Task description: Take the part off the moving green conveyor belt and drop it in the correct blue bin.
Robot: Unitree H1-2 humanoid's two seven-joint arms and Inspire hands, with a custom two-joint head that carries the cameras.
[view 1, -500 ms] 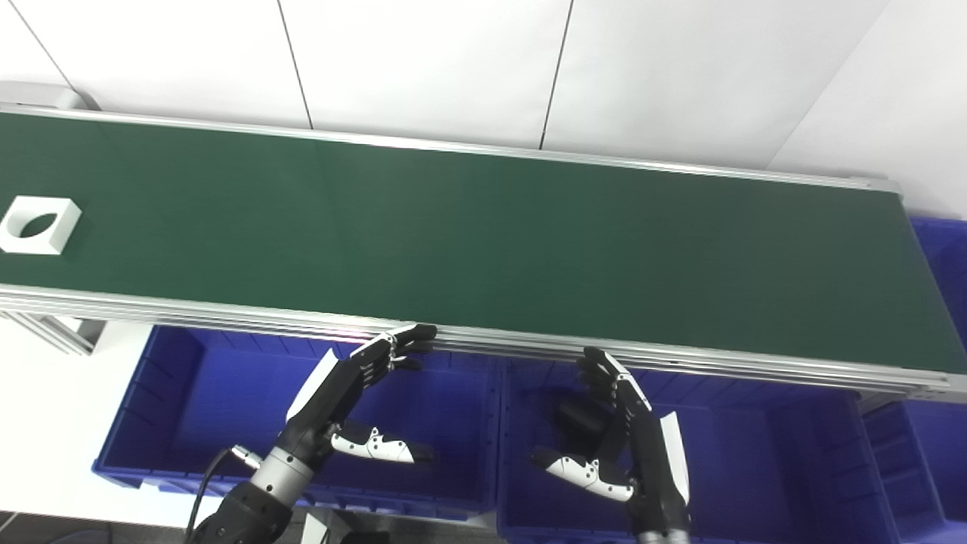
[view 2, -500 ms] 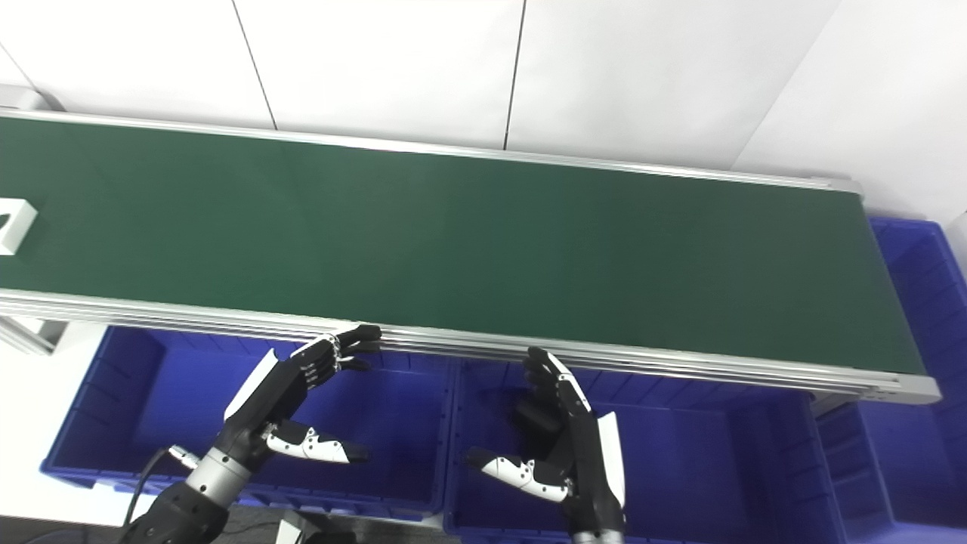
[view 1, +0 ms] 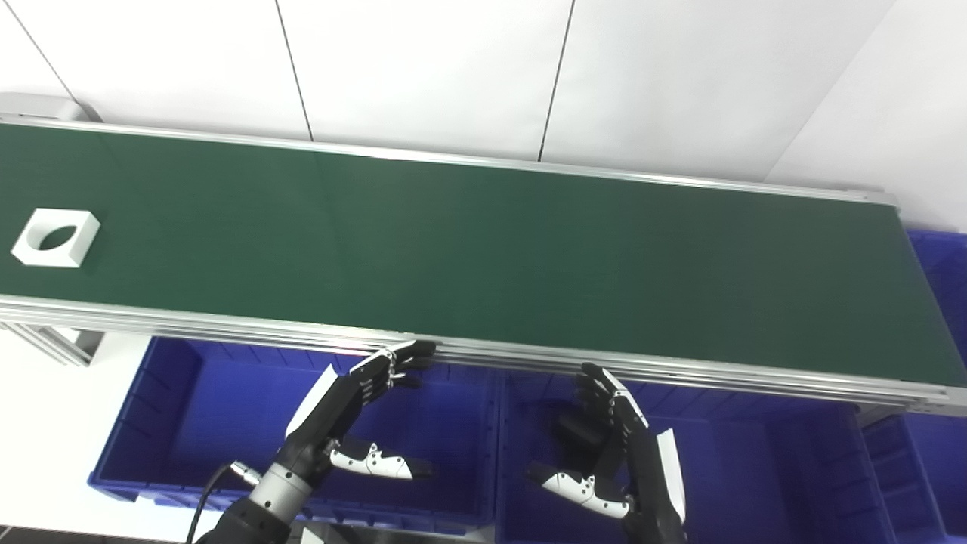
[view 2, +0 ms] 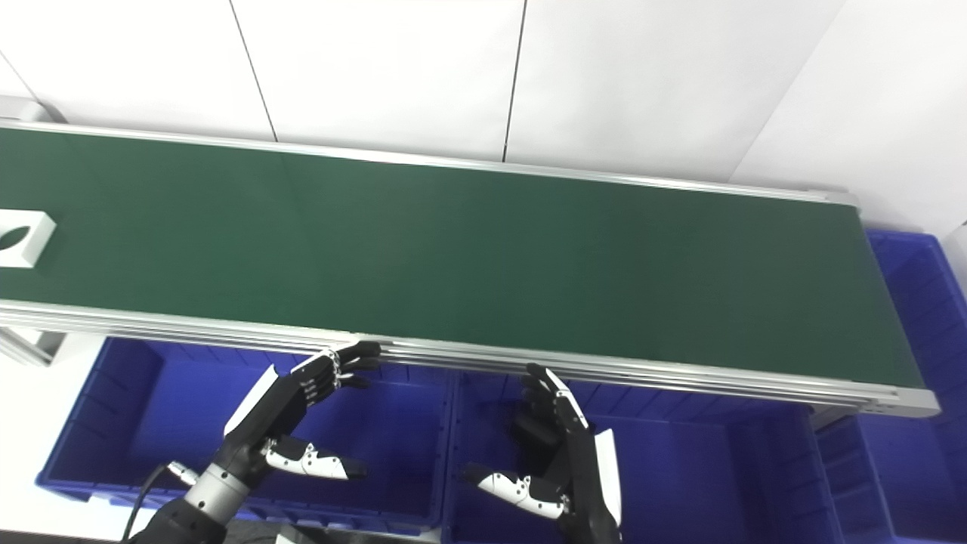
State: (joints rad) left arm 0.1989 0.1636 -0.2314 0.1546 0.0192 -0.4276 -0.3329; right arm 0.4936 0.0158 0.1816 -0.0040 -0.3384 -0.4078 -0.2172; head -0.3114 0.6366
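A white square part [view 1: 55, 239] with a round hole lies on the green conveyor belt [view 1: 483, 249] at its far left; it also shows at the left edge of the right eye view [view 2: 21, 239]. My left hand [view 1: 355, 412] is open and empty, held above the left blue bin [view 1: 174, 423], its fingertips at the belt's near rail. My right hand [view 1: 616, 449] is open and empty above the middle blue bin [view 1: 755, 468]. Both hands are far to the right of the part.
The belt's aluminium near rail [view 1: 680, 368] runs just above both hands. More blue bins stand at the right, one below [view 1: 914, 468] and one beyond the belt's end [view 2: 918, 302]. A white wall is behind the belt.
The camera has tilted, shifting the whole picture down a little. The white part has moved a little to the right along the belt. Both hands keep their pose.
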